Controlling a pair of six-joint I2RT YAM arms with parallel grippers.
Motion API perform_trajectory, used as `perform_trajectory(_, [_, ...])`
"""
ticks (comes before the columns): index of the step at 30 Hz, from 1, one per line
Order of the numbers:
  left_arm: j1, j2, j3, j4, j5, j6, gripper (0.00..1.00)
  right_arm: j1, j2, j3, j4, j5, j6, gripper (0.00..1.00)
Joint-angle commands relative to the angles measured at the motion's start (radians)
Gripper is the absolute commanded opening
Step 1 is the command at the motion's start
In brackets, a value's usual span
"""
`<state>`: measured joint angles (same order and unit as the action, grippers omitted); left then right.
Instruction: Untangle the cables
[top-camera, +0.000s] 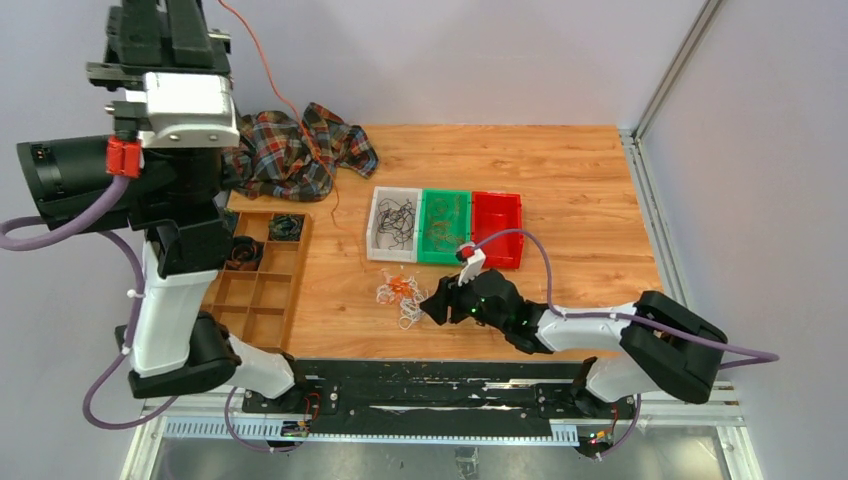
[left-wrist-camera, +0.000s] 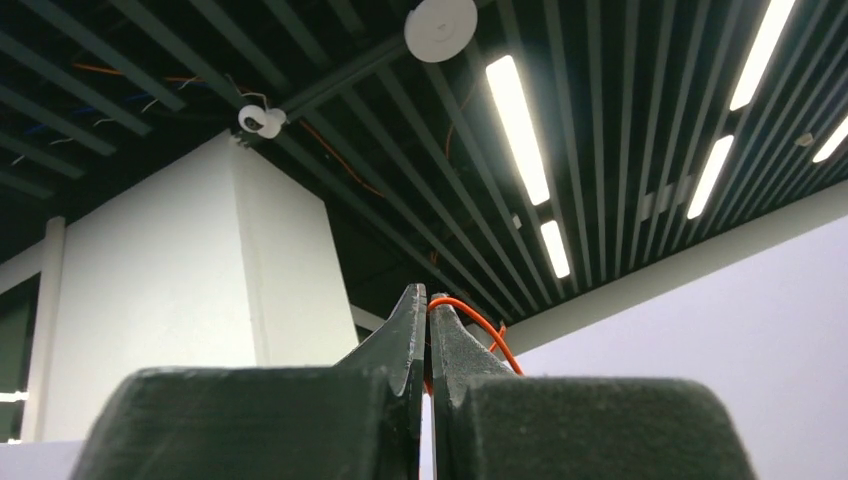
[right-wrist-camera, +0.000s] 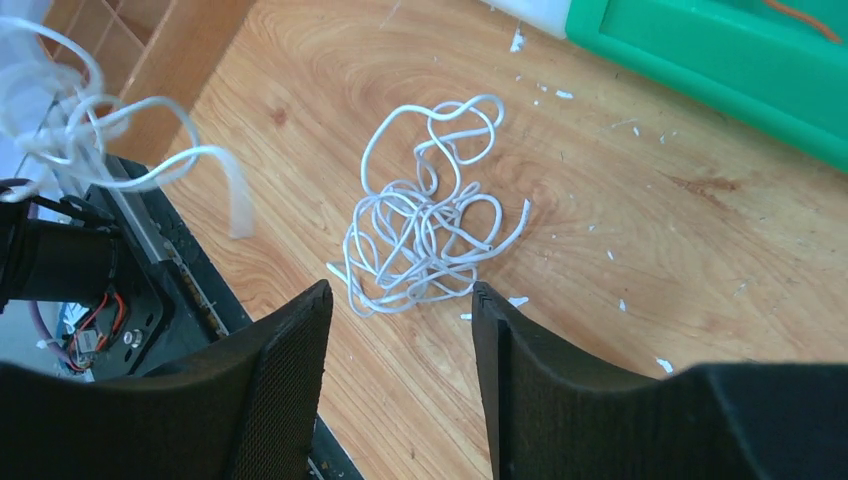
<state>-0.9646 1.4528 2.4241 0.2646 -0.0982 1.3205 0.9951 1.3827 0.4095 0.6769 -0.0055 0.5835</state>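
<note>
A small tangle of white and orange cables (top-camera: 400, 292) lies on the wooden table in front of the bins. In the right wrist view it shows as a loose white knot (right-wrist-camera: 425, 235) just beyond my right gripper (right-wrist-camera: 400, 295), which is open and holds nothing. Seen from above, the right gripper (top-camera: 437, 300) sits low at the tangle's right side. My left gripper (left-wrist-camera: 427, 300) points at the ceiling, shut on a thin orange wire (left-wrist-camera: 480, 325). That wire (top-camera: 270, 75) hangs from the raised left arm, crosses the cloth and reaches the table.
White bin (top-camera: 378, 232) with black wires, green bin (top-camera: 428, 240) with brownish wires, and red bin (top-camera: 497, 228) stand side by side behind the tangle. A plaid cloth (top-camera: 300, 150) lies at the back left. A wooden compartment tray (top-camera: 262, 300) with dark coils sits at the left.
</note>
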Motion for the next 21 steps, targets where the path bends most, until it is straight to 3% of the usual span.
perform_trajectory(1, [-0.008, -0.128, -0.261, 0.017, -0.046, -0.063, 0.01, 0.013, -0.087, 0.037, -0.077, 0.041, -0.034, 0.55])
perform_trajectory(5, [-0.008, -0.272, -0.578, -0.072, -0.127, -0.134, 0.03, 0.013, -0.176, 0.133, -0.172, 0.018, -0.109, 0.61])
perform_trajectory(10, [-0.008, -0.36, -0.811, -0.159, -0.228, -0.151, 0.01, 0.02, -0.208, 0.2, -0.251, -0.053, -0.176, 0.63])
perform_trajectory(14, [-0.008, -0.374, -0.846, -0.161, -0.237, -0.148, 0.01, 0.058, -0.183, 0.183, -0.233, -0.063, -0.204, 0.63])
perform_trajectory(21, [-0.008, -0.348, -0.746, -0.164, -0.231, -0.09, 0.01, 0.131, 0.031, 0.243, -0.099, -0.087, -0.206, 0.6])
